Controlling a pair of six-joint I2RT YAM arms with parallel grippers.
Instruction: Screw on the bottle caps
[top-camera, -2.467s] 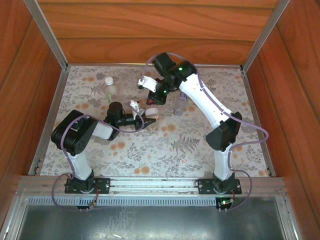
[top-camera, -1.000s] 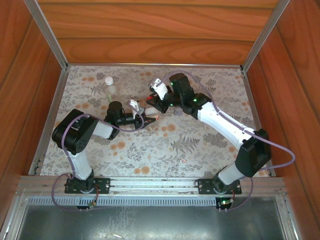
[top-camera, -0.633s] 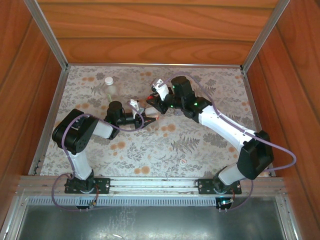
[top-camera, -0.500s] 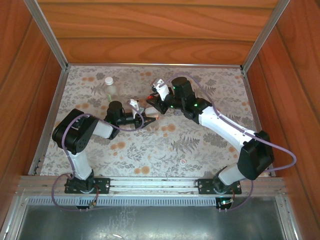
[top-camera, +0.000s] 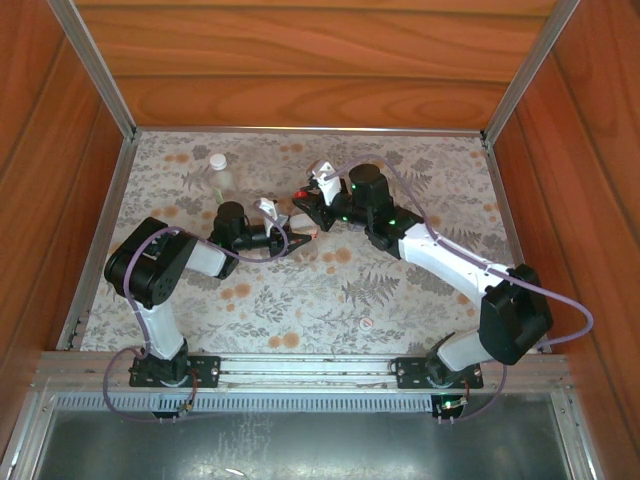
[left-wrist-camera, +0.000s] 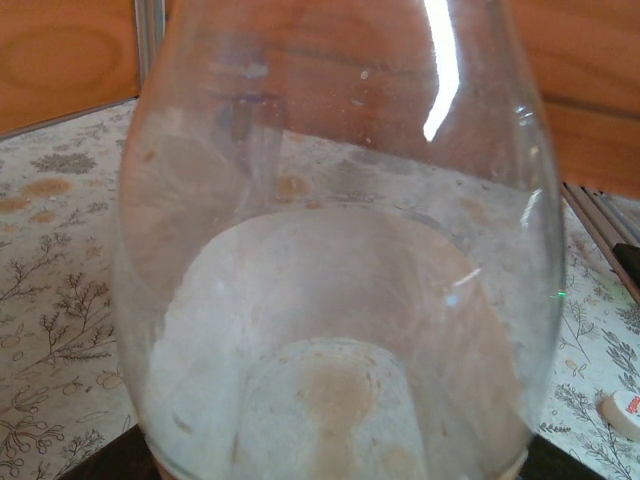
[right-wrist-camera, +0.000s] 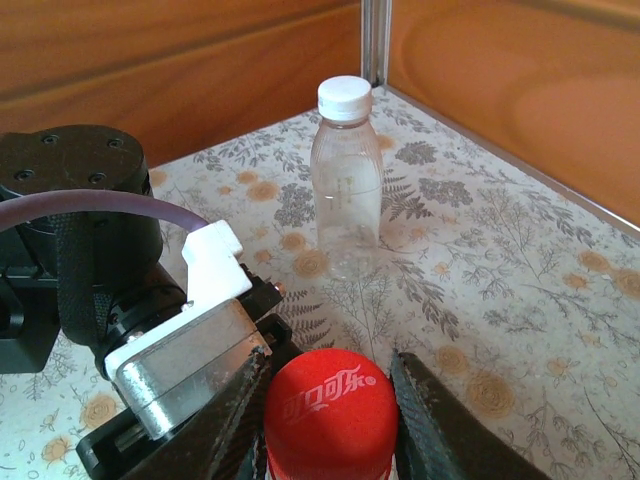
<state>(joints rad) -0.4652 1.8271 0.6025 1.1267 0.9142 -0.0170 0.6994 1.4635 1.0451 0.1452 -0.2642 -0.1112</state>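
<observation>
1. Table (top-camera: 420, 300): covered with a floral cloth and walled in wood on three sides.
2. Right arm (top-camera: 450, 265): base at 5 o'clock of the table, reaching toward 11 o'clock to the table centre.
3. Left arm (top-camera: 150, 275): base at 7 o'clock, forearm pointing to 3 o'clock.
4. Held bottle (left-wrist-camera: 330, 300): clear-walled, located near the table centre. The left gripper (top-camera: 296, 238) is clamped on its body; the fingers themselves are hidden in the left wrist view.
5. Plain bottle (right-wrist-camera: 345, 195): stands upright at 10 o'clock of the held bottle, well apart from both grippers. A white cap (right-wrist-camera: 344, 97) is seated on its neck.
6. Right gripper (right-wrist-camera: 328, 372): positioned directly over the held bottle. Its fingers (right-wrist-camera: 425, 415) are set narrow, bearing on opposite sides of the red cap (right-wrist-camera: 330, 425).
7. Red cap: sits on the neck of the held bottle, printed top facing up.
8. Loose cap (top-camera: 366, 323): pale, lying flat on the cloth at 5 o'clock of the held bottle, near neither gripper.
</observation>
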